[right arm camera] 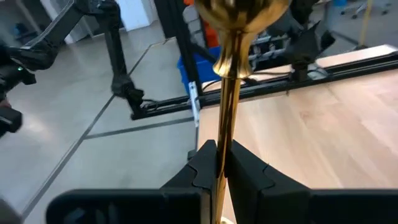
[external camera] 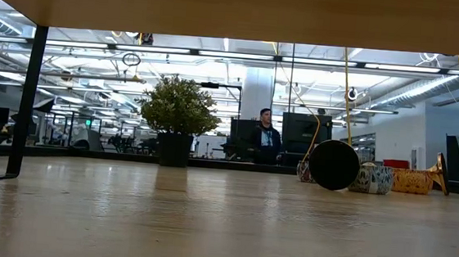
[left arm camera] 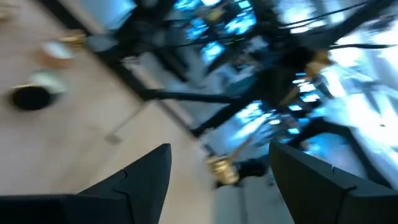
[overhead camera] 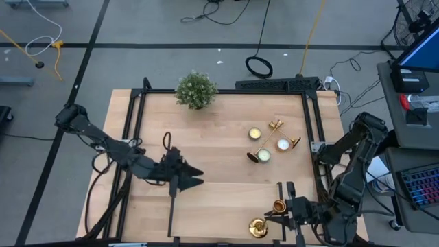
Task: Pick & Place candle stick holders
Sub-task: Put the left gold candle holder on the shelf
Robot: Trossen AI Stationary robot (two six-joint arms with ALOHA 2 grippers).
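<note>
The right wrist view shows the right gripper (right arm camera: pixel 219 163) jaws pinching a candle stick holder (right arm camera: pixel 227 81); left gripper (left arm camera: pixel 217 168) jaws gape.

We are looking at a wooden table (overhead camera: pixel 219 192) standing on a grey concrete floor (overhead camera: pixel 137 68) crossed by dark lines. Beyond the table's far edge, black cables (overhead camera: pixel 259 66) are coiling on that floor, and a yellow cord (overhead camera: pixel 312 27) is running away from the table. Off the table's right side, a blue-lit monitor (overhead camera: pixel 422 51) and a keyboard (overhead camera: pixel 418 185) are sitting on a desk. From table height, we are seeing a large open hall behind the table: ceiling strip lights (external camera: pixel 219 54) are glowing, a pillar (external camera: pixel 257 94) is rising, and a person (external camera: pixel 265 139) is sitting among dark screens (external camera: pixel 307 135).
</note>
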